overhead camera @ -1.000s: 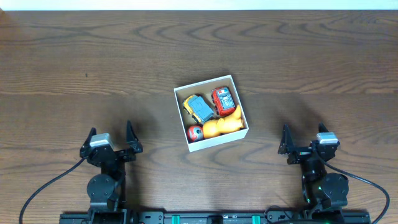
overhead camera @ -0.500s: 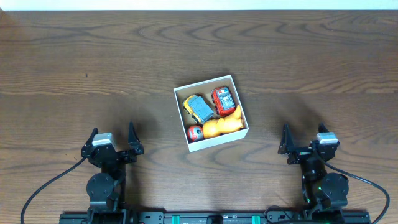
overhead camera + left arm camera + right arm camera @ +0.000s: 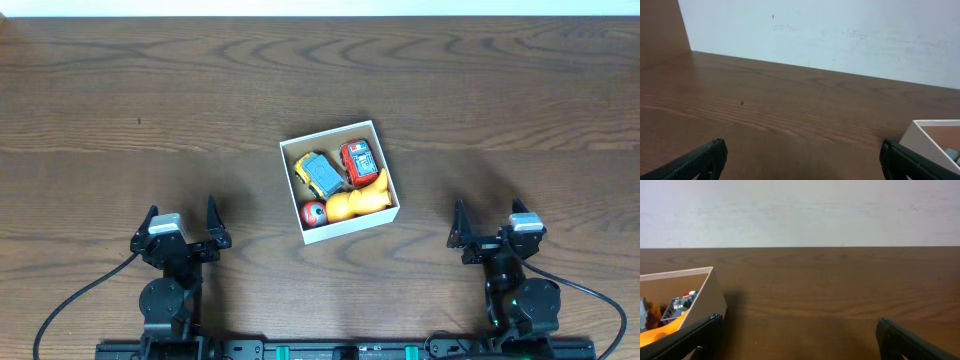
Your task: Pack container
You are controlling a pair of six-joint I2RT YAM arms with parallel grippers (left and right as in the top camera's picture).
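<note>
The container [image 3: 290, 148] is a small square white box with a brown inside at the table's middle. It holds a yellow and blue toy car [image 3: 319, 173], a red toy car [image 3: 358, 159], a red ball [image 3: 313, 213] and an orange toy [image 3: 358, 201]. Its corner shows in the left wrist view [image 3: 920, 135] and its wall in the right wrist view [image 3: 705, 297]. My left gripper [image 3: 180, 224] is open and empty at the front left. My right gripper [image 3: 488, 222] is open and empty at the front right. Both stand apart from the box.
The wooden table [image 3: 150, 100] spreads all round the box. A pale wall [image 3: 800, 210] rises beyond the far edge. Black cables run from both grippers out to the sides and down to the front edge.
The left gripper shifted slightly toward the front and right over the last second. The right arm and the box have not moved.
</note>
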